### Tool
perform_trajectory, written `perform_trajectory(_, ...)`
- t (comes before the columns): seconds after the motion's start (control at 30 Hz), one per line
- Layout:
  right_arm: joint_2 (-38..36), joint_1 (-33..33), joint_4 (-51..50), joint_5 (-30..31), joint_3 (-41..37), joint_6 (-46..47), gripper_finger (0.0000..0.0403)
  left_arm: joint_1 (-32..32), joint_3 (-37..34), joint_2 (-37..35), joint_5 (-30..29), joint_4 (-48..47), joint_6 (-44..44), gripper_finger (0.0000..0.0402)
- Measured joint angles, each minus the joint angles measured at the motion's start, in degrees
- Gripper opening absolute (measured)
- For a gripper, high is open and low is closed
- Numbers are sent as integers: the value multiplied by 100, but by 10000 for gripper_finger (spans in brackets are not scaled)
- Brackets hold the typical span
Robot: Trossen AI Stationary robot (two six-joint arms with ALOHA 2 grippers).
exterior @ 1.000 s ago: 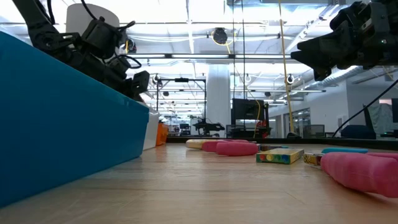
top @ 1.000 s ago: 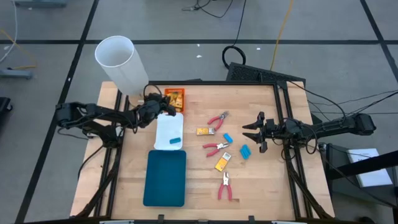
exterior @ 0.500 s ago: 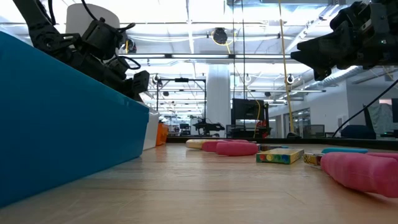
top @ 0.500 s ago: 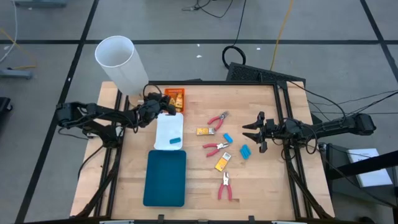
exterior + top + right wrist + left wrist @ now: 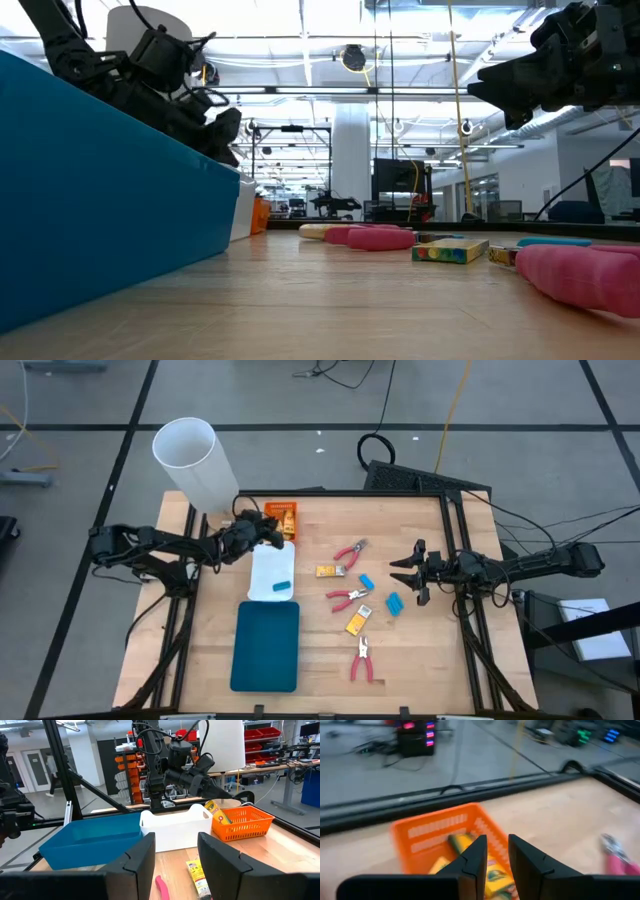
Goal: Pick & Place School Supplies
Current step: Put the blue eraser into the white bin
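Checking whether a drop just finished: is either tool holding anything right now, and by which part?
Nothing is held. The left tool hangs over the orange tray, fingers slightly apart and empty, with crayon packets lying below it. The right tool is open and empty.

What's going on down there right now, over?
Left tool open and empty over orange tray, yellow packets inside. Right tool open, empty, beside blue piece. Pliers loose on table. Nothing blocking.
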Motion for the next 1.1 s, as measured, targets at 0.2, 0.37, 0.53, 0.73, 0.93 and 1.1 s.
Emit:
perform_trajectory(0.2,-1,-1,-13,0,0,0,139,-123,0,-294,298,21,190,85)
perform_trajectory(0.37,-2,-1,-98,1,-2,0,139,-408,0,-686,624,9,994,85)
perform_trajectory(0.53,0,-1,-466,2,-2,0,139,-899,0,-1161,361,22,1226,86)
perform_trajectory(0.73,105,155,-1346,5,244,583,165,-1531,0,-1416,279,-39,1101,122)
perform_trajectory(0.93,865,989,-3695,949,1704,1188,191,-1882,0,-1372,296,-165,960,198)
perform_trajectory(1.1,1987,1660,-5496,1160,2740,2522,167,-1921,0,-1358,295,-378,932,232)
